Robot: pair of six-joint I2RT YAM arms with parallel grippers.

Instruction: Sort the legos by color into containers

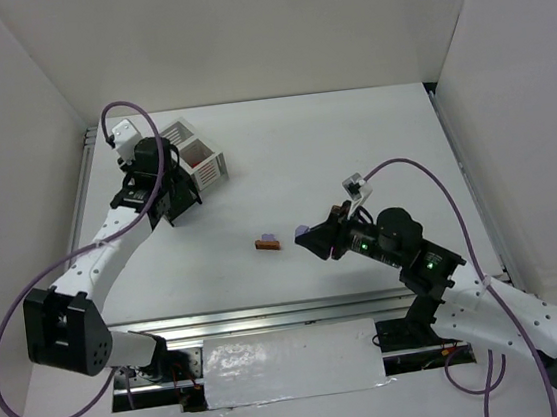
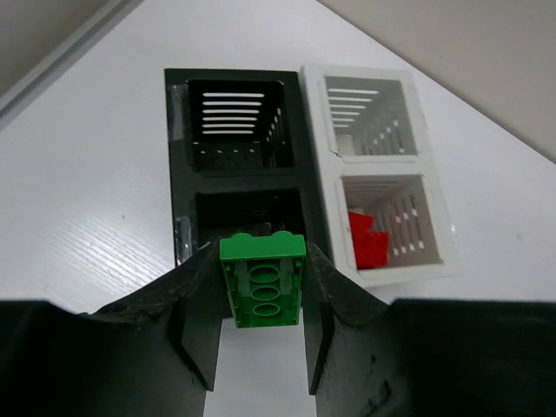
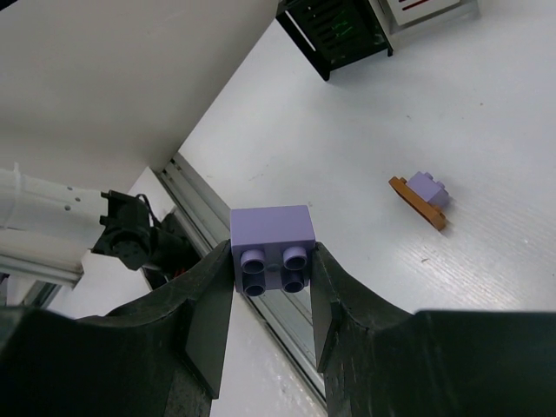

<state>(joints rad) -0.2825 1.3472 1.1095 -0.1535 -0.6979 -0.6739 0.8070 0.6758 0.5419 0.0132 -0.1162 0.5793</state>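
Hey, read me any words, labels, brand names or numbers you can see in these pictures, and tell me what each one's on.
No text can be read.
Red lego inside the white container, at the top edge of the right wrist view: showing through a slot, no lettering visible.
Purple lego brick: no lettering legible on its studs.
Green lego brick: no lettering visible.

green brick [image 2: 262, 282], purple brick [image 3: 272, 250], black bin [image 2: 234, 122]
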